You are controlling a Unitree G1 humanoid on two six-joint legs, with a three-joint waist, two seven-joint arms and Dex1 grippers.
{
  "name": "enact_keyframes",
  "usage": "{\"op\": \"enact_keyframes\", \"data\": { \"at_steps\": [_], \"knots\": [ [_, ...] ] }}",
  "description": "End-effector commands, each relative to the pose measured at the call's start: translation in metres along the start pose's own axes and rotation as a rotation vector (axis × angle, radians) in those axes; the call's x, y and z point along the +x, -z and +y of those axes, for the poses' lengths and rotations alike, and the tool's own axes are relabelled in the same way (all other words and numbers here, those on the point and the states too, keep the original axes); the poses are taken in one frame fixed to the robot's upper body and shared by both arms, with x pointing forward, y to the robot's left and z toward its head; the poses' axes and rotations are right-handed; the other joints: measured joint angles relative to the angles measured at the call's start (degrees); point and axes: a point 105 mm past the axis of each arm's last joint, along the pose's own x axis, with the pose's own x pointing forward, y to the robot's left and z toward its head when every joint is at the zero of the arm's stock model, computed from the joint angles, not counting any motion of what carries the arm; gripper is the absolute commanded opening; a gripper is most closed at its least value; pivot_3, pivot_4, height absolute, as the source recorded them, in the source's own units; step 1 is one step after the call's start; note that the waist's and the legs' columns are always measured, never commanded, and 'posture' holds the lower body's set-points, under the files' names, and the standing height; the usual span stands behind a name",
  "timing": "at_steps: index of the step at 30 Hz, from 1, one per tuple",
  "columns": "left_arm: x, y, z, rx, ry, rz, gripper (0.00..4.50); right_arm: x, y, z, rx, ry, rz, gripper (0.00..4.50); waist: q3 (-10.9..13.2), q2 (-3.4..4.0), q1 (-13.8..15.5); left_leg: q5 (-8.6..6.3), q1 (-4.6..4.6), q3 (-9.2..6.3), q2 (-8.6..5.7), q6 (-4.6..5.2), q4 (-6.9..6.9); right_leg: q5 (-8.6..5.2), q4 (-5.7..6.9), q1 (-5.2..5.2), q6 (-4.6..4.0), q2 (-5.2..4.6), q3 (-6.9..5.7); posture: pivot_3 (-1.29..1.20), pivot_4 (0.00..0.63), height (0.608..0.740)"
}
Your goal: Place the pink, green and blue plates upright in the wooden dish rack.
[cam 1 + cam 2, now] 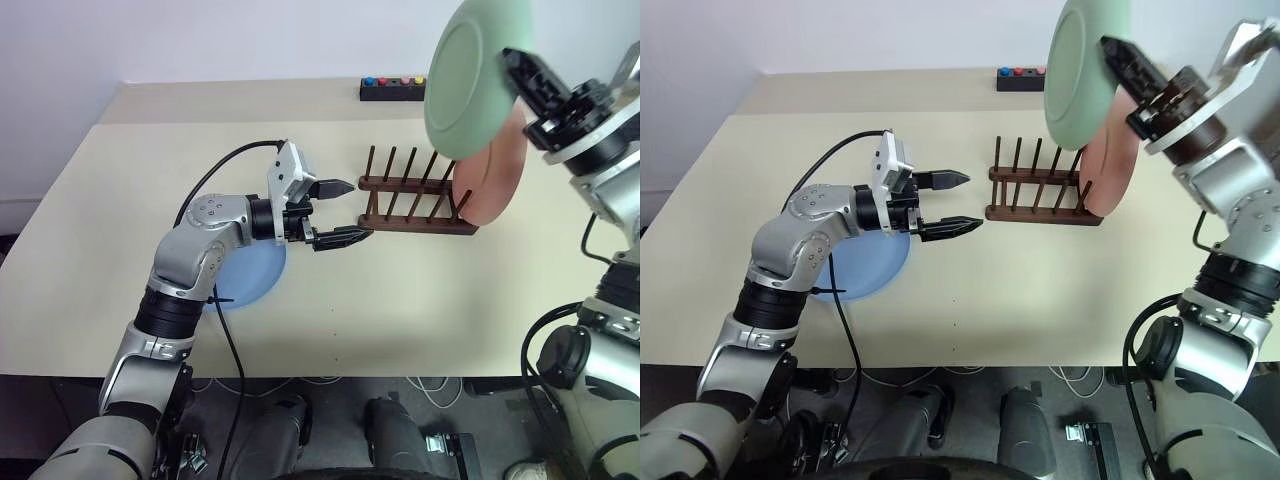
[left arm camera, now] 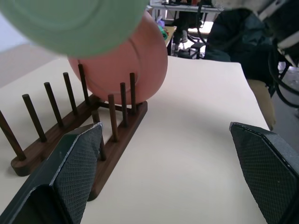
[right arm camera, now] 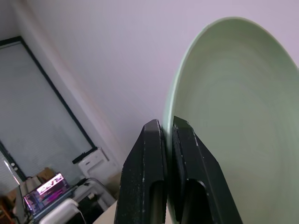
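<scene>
The wooden dish rack (image 1: 400,205) stands on the table, right of centre. A pink plate (image 1: 495,180) stands upright in its right end. My right gripper (image 1: 522,68) is shut on the rim of the green plate (image 1: 468,75), held on edge in the air above the rack's right end, partly in front of the pink plate. The blue plate (image 1: 248,275) lies flat on the table, partly hidden under my left arm. My left gripper (image 1: 345,212) is open and level, its fingertips just left of the rack with nothing between them.
A black box with coloured buttons (image 1: 394,89) sits at the back of the table behind the rack. A black cable (image 1: 215,170) loops over the table from my left wrist. Bare tabletop (image 1: 400,300) lies in front of the rack.
</scene>
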Motion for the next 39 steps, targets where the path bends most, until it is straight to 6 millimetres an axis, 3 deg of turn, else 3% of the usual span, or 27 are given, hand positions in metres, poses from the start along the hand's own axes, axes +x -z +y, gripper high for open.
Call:
{"op": "enact_keyframes", "data": {
  "at_steps": [1,31,36,39],
  "knots": [
    [-0.002,-0.014,0.001,0.045,-0.002,-0.040,4.50,0.001,-0.002,0.012,-0.054,-0.028,-0.011,0.03,0.0,0.00,0.0,0.00,0.00,0.00,0.00,0.00,0.00,0.00,0.00,0.00,0.00,0.00,0.00,0.00,0.150,0.740],
    [-0.002,-0.014,0.000,0.052,0.000,-0.033,4.50,-0.017,0.036,-0.029,-0.059,0.157,0.048,0.03,0.0,0.00,-0.1,0.00,0.00,-0.01,0.00,0.00,0.00,0.01,0.00,0.00,-0.01,0.02,0.00,0.00,0.150,0.740],
    [-0.003,-0.014,0.000,0.053,-0.003,-0.032,4.50,-0.017,0.038,-0.029,-0.047,0.133,0.046,0.03,0.0,0.00,-0.1,0.00,0.00,-0.01,0.00,0.00,0.01,0.01,0.00,0.00,-0.01,0.02,0.00,0.00,0.150,0.740],
    [-0.003,-0.013,0.000,0.053,-0.004,-0.030,4.50,-0.017,0.037,-0.024,-0.057,0.104,0.052,0.97,0.0,0.00,-0.1,0.00,0.00,-0.01,0.00,0.00,0.00,0.01,0.00,0.00,-0.01,0.02,0.00,0.00,0.150,0.740]
  ]
}}
